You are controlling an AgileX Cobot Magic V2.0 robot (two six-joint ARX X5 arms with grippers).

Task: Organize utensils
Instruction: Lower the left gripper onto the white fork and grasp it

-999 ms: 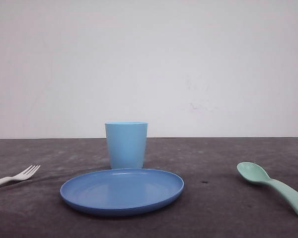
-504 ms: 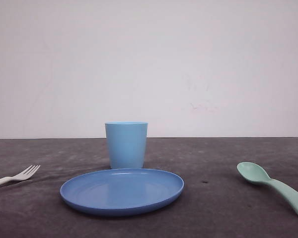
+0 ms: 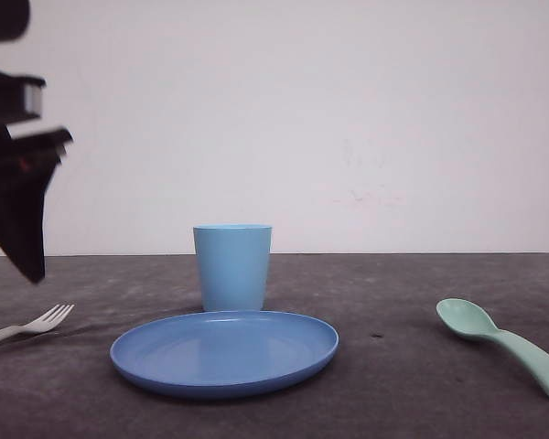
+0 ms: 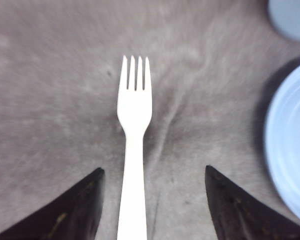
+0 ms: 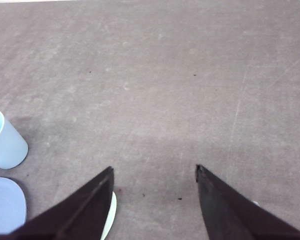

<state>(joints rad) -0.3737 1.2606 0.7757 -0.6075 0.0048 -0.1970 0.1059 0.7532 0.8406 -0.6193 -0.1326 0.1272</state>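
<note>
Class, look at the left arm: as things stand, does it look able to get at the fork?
Probably yes. The left gripper is open above the fork, whose handle runs between the fingers. The fork lies alone on the table, apart from the plate.

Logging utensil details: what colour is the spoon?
Mint green; the spoon shows best in the front view, lying on the table.

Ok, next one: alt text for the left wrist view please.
A white plastic fork lies tines-away on grey cloth, its handle between the open left gripper fingers, untouched. A blue plate edge and light-blue cup sit at one side.
</note>
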